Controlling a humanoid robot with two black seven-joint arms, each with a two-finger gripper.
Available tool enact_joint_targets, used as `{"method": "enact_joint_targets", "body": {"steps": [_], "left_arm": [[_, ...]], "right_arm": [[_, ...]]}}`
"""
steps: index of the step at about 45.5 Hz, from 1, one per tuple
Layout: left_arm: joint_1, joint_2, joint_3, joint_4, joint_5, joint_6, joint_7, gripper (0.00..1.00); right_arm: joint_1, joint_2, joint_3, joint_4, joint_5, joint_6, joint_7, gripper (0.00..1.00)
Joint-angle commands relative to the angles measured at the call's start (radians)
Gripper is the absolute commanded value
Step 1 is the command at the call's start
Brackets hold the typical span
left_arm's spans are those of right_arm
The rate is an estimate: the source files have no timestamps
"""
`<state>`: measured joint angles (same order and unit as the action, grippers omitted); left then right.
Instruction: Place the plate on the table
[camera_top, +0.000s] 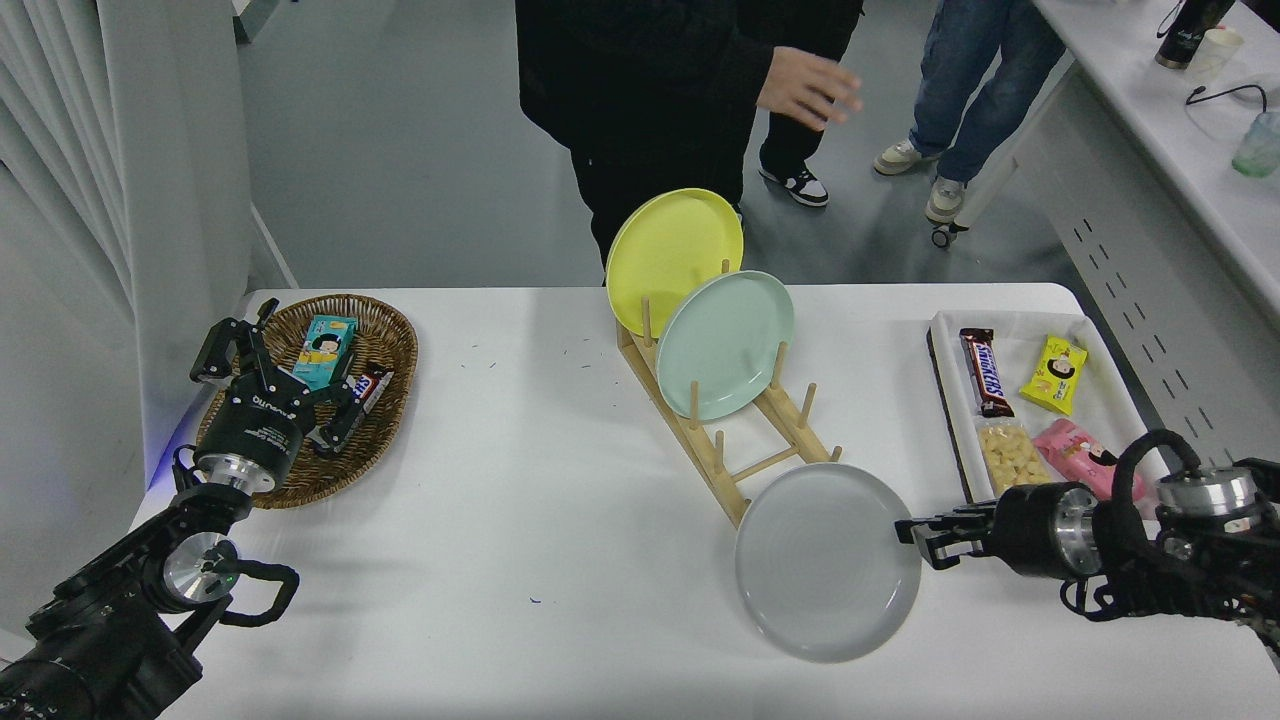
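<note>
The light-grey plate (826, 560) is held by its right rim in my right gripper (915, 535), which is shut on it. The plate hangs face-up, slightly tilted, low over the white table (560, 560), just in front of the near end of the wooden rack (745, 450). Whether its lower edge touches the table I cannot tell. My left gripper (270, 385) is parked at the lower left over the wicker basket, fingers spread and empty.
The rack holds a yellow plate (672, 255) and a mint-green plate (725, 343) upright. A wicker basket (385, 420) with snacks is at the left. A white tray (950, 420) with snack packs is at the right. A person stands at the far side, a hand (808, 88) raised.
</note>
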<state>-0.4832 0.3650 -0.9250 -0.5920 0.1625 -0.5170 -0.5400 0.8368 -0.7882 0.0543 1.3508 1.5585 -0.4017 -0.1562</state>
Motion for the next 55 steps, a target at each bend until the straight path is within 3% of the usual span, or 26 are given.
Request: {"method": "enact_joint_targets", "body": {"steps": [1,55], "left_arm": [[0.0,0.0,0.0,0.0,0.0,0.0,0.0,0.98],[0.0,0.0,0.0,0.0,0.0,0.0,0.0,0.98]], "right_arm": [[-0.027,0.02,0.001,0.01,0.002,0.001,0.007,0.0],[-0.077,0.009,0.002,-0.009,-0.014,0.021,0.006,0.0]]}}
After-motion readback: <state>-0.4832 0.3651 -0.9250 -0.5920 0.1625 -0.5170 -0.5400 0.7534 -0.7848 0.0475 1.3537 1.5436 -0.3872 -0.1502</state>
